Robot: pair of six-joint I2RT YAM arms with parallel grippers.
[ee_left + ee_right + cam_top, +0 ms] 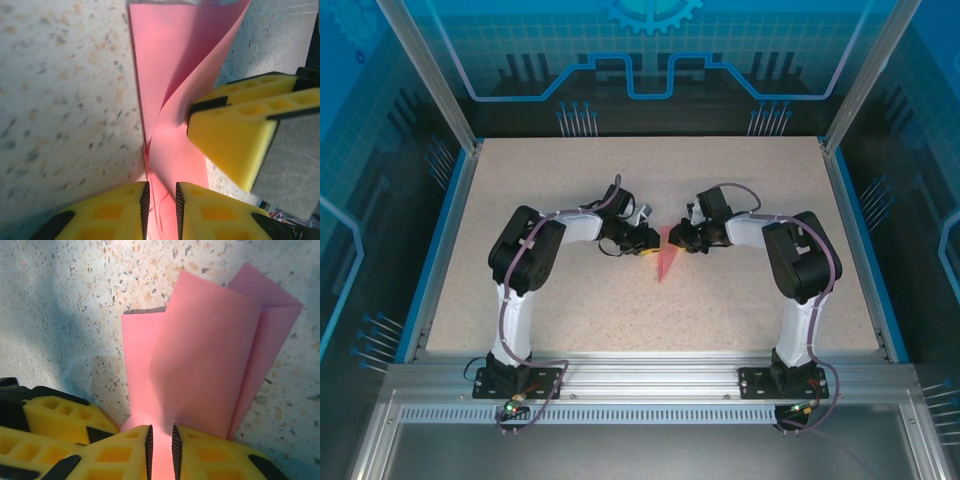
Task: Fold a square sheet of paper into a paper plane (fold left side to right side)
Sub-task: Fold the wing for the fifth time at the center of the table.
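Observation:
The pink-red sheet of paper (666, 262) lies folded into a narrow shape at the table's middle, its point toward the near edge. My left gripper (638, 240) meets it from the left and my right gripper (677, 238) from the right. In the left wrist view the folded layers (170, 65) stand up loosely and run between my left gripper's (160, 200) pads, which stand a little apart. The right gripper's yellow finger (235, 135) rests against the paper there. In the right wrist view the paper (210, 350) spreads in overlapping flaps, and the right gripper's (160, 440) jaws show a narrow gap over it.
The speckled tabletop (570, 320) stretches out on all sides of the paper. Blue rails (440, 250) edge it left and right, and an aluminium frame (650, 375) carries both arm bases at the near edge. The left gripper's yellow finger (55, 415) sits close beside the right one.

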